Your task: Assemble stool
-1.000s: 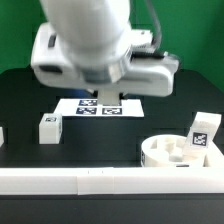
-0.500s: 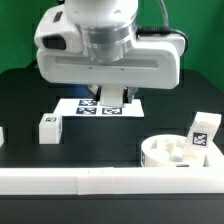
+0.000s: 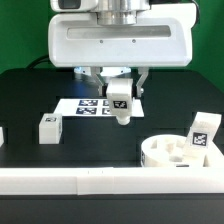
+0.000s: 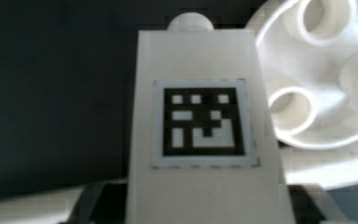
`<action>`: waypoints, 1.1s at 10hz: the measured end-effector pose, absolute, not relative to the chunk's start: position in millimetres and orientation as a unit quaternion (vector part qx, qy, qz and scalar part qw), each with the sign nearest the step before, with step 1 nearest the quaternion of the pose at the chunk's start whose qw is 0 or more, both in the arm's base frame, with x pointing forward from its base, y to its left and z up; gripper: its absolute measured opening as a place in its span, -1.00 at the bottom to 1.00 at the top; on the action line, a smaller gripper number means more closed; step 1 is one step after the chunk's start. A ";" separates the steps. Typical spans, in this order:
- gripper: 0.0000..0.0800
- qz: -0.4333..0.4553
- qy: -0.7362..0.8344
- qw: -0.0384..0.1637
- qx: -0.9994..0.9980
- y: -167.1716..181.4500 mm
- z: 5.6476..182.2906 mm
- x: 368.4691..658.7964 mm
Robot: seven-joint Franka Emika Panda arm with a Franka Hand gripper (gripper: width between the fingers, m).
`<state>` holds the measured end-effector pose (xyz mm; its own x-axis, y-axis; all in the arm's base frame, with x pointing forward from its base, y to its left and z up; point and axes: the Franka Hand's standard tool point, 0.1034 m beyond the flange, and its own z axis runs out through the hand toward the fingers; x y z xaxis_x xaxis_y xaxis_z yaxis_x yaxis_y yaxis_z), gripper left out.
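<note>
My gripper is shut on a white block leg with a black-and-white tag. It holds the leg tilted above the table, in front of the marker board. In the wrist view the held leg fills the middle, with the round seat beside it. The round white seat lies at the exterior view's right front. A second leg stands tilted in it. A third leg stands on the table at the left.
A long white bar runs along the front edge. A small white piece shows at the exterior view's far left edge. The black tabletop lies between the left leg and the seat.
The arm has risen and shifted to the exterior view's right. The held leg, partly hidden under the hand before, now hangs in plain view above the table.
</note>
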<state>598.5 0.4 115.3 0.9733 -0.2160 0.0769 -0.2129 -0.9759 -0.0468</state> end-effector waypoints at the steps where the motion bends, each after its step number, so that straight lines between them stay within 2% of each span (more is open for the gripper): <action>1: -0.16 -0.131 0.103 0.008 -0.986 1.9 116.6 603.4; 2: -0.16 -0.147 0.104 0.008 -0.984 11.5 116.7 596.9; 3: -0.16 -0.178 0.098 0.008 -0.979 17.7 125.4 603.4; 7: -0.16 -0.195 0.092 0.006 -0.976 21.4 124.2 606.3; 9: -0.16 -0.267 0.076 0.004 -0.961 34.3 130.3 624.9; 11: -0.16 -0.275 0.074 0.000 -0.959 34.0 124.2 622.2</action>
